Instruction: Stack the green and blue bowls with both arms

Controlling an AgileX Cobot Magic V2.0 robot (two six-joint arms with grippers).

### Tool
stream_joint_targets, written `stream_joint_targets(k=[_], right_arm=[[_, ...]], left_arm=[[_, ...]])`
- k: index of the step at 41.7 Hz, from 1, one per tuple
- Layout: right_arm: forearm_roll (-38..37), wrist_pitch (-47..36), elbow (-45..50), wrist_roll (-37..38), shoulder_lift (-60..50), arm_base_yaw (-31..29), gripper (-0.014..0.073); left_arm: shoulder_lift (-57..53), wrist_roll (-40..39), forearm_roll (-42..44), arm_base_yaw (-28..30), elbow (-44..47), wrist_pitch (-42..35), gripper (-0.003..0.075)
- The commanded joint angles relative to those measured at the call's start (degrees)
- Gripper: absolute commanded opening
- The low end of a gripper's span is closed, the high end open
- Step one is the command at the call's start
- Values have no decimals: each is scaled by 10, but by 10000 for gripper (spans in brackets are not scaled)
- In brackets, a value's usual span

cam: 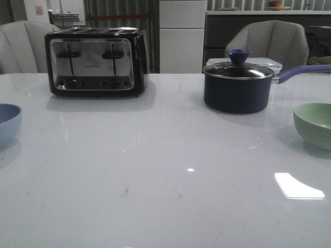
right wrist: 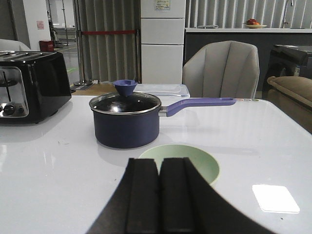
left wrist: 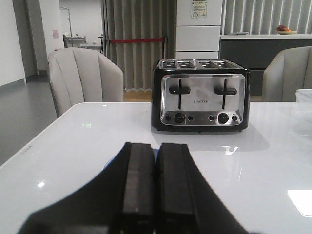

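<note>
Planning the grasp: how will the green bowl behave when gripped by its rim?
The green bowl looks rigid, so probably won't flex. Its smooth matte wall may slip in the jaws. On the glossy table it would likely slide rather than tip.

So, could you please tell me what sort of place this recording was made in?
Probably a showroom or office pantry staged as a kitchen: a toaster and lidded saucepan on a glossy white table, upholstered chairs, and a red barrier belt behind.
</note>
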Motion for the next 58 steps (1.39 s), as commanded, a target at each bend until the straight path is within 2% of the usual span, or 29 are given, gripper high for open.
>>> stream_joint_targets(k=[1,31,37,43,58], right_arm=[[-6,-56,-5,0,-11,-2,67],[-6,-63,-5,0,-11,-2,67],[-6,-51,-21,0,-11,-2,67],[-6,20,-96,-3,-11,-2,67],[-25,207,-331,-3,81,-2,67]], left_arm=[[-12,-5,-4,-2,1,-48,93],[-12,-5,-4,-2,1,-48,93],[-12,-5,-27,-2,-9,-77,93],[-11,-5,-36,-2,-76,-50,93],[73,-5,-35,-2,-325,129,93]])
